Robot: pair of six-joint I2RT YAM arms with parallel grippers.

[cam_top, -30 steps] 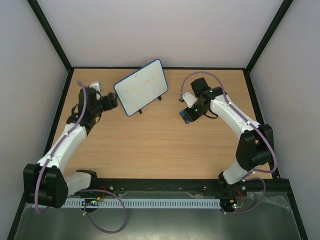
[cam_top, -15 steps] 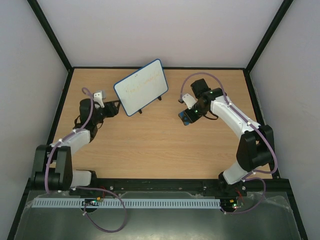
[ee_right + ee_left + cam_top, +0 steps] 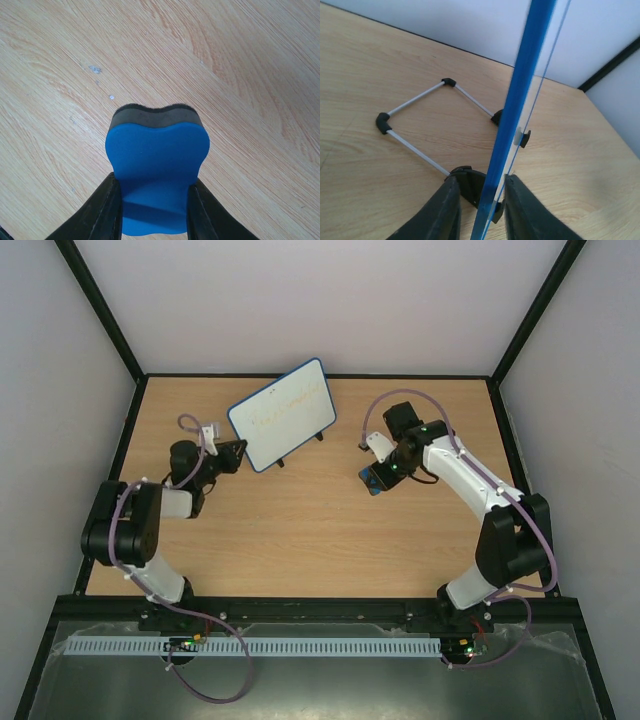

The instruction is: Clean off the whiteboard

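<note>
Blue foam, a waisted eraser [image 3: 156,170] with a dark felt face, is clenched in the right end effector [image 3: 152,200] above the grained wooden desk [image 3: 240,75]. The whiteboard [image 3: 282,414], glossy white in a thin blue rounded frame, stands on a wire stand [image 3: 415,145] with black feet. Its left edge sits between the fingers of the left end effector [image 3: 481,197]; whether they pinch it I cannot tell. Since a second ago the left arm has folded back and its end effector has reached the board's left edge. The board has not shifted.
</note>
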